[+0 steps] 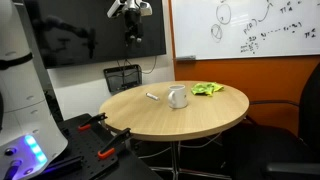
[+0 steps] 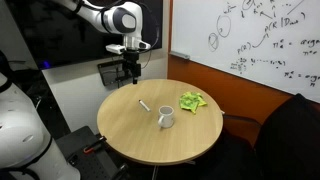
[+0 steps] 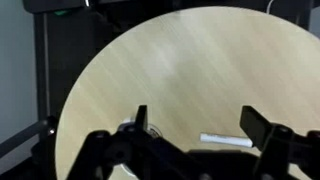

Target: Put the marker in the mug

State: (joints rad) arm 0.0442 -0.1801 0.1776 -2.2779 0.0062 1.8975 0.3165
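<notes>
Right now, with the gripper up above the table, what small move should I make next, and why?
Probably lower toward the marker, nudging sideways to centre it. The gripper hangs open and high above the table, holding nothing, and the wrist view shows the marker off-centre, nearer one finger.

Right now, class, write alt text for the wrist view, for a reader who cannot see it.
A white marker lies on a round wooden table, seen from above. The dark end effector hangs over it, open and holding nothing, at the bottom of the picture.
</notes>
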